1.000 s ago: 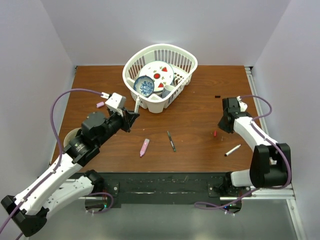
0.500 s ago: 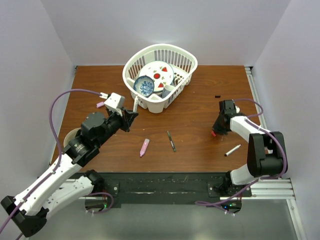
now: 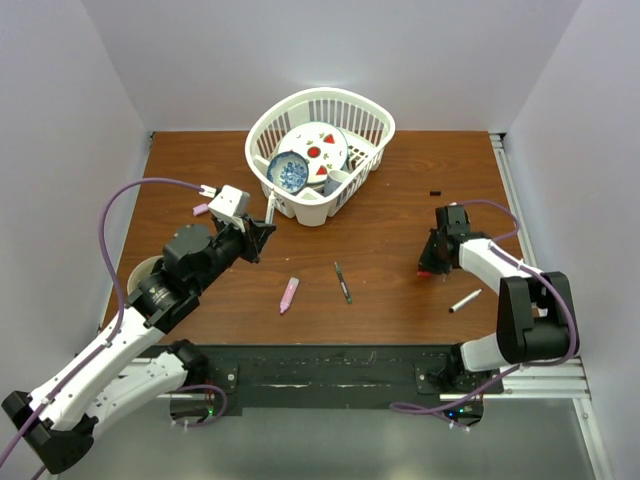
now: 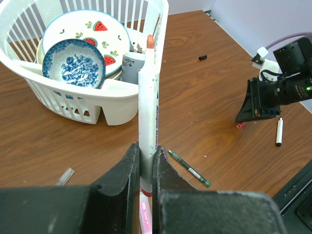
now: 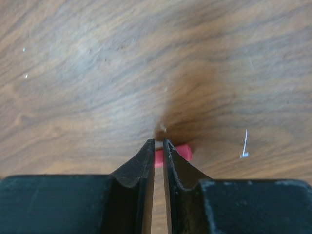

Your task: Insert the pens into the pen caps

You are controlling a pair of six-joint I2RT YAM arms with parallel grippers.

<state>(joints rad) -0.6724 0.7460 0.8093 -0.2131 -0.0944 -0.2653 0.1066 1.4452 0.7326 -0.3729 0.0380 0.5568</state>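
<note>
Left gripper (image 4: 146, 165) clamps a white pen (image 4: 147, 107) upright; right gripper (image 5: 159, 146) is pinched almost closed at the red cap (image 5: 180, 152), table's right side.
Cap's mostly sticking out past the tips, so it might just squirt away.

White basket (image 4: 114, 102) on wooden table (image 3: 400, 200), holding plate (image 4: 90, 31), blue bowl (image 4: 73, 61), cup (image 4: 131, 67).

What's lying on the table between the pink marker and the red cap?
A thin dark pen, plain in the top view.
</note>
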